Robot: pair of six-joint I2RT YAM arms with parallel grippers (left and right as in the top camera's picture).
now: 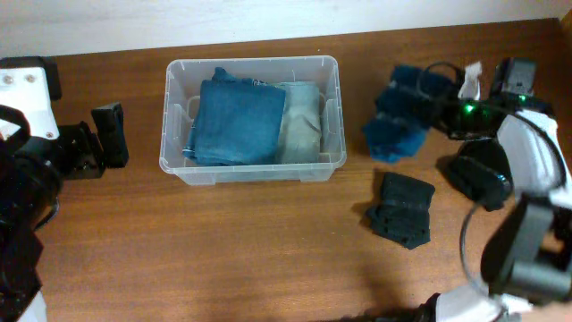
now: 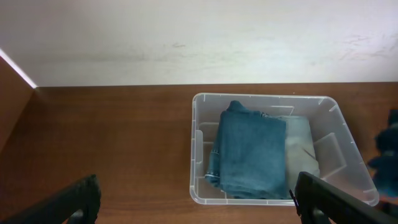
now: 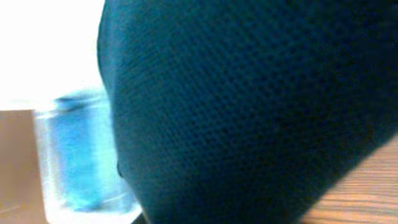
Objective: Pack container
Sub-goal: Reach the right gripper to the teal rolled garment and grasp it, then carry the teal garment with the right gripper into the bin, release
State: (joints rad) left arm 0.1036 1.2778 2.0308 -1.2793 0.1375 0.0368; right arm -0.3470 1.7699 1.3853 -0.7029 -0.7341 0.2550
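The container (image 1: 253,173) sits at eleven o'clock on the desk (image 1: 268,250), holding folded jeans (image 1: 237,121). Left jaws spread wide, empty, at nine. Right jaws, at two, holding teal cloth (image 1: 398,121)

This looks like a robotics test room. A left arm (image 1: 27,161) and a right arm (image 1: 527,197), trailing black cable (image 1: 464,243), flank a wooden counter (image 1: 268,259) against a blank off-white wall (image 2: 186,37). Folded denim (image 1: 237,121) in a clear plastic bin (image 1: 253,62) is the only homely touch.
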